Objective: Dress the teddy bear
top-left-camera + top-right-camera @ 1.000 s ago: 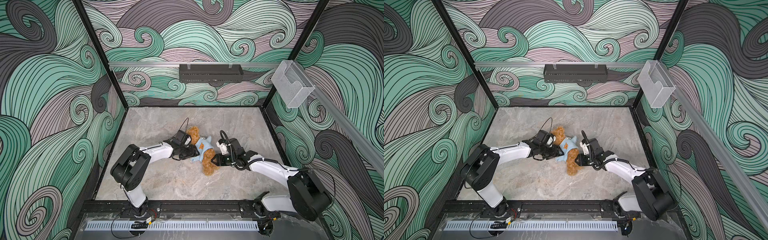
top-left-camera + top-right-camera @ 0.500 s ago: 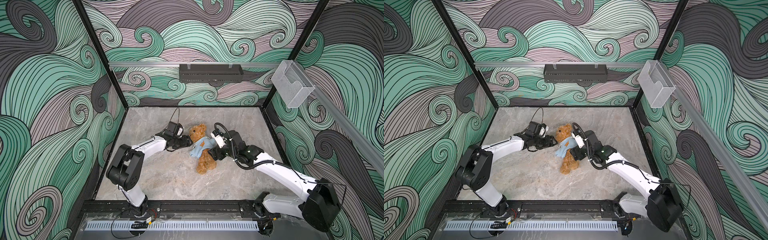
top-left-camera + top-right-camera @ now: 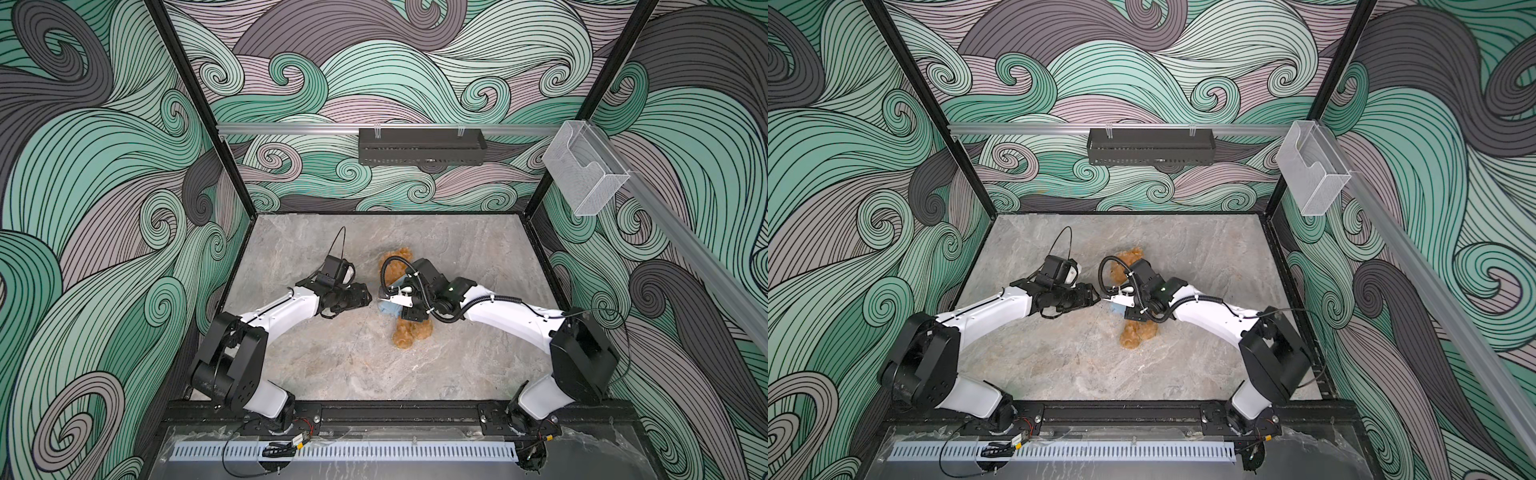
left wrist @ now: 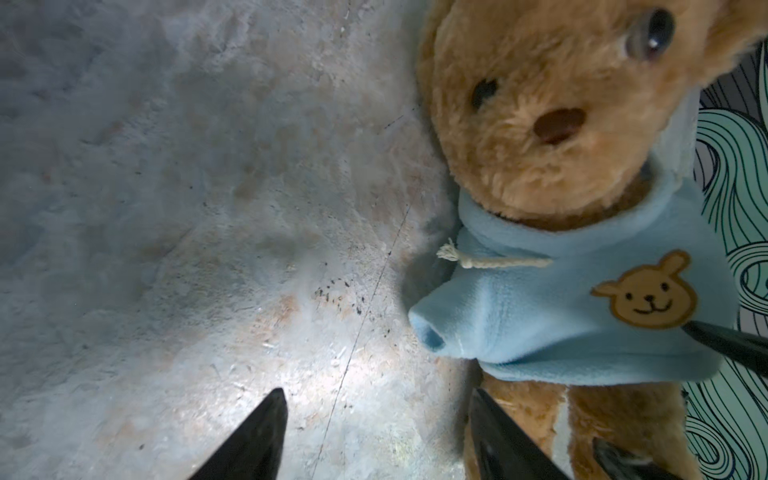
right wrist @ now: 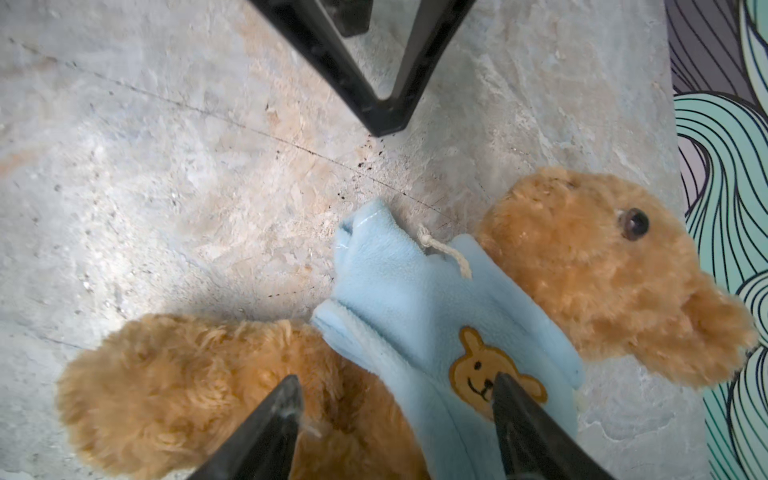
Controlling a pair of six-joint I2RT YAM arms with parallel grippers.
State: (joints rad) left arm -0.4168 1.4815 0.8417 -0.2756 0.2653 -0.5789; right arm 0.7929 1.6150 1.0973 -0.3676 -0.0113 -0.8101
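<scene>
You've got the teddy bear [image 3: 411, 332] lying on its back in the middle of the bench [image 3: 332, 365], head toward the back wall and legs toward the front rail. The right arm reaches over it and hides its chest in both top views. The light-blue hoodie [image 4: 561, 311] is on its torso, with the collar under the chin and the bear patch [image 5: 478, 374] facing up. One sleeve [image 4: 428, 332] sticks out sideways toward your left claw [image 4: 378, 399]. That claw hangs low just beside the bear with its fingers well apart and only bare bench between them, so it grips nothing. Your right claw [image 5: 397, 380] is spread wide over the bear's belly, one tip on the patch and the other on the fur below the hem. I can't tell how hard it presses, but it hasn't clamped anything.
</scene>
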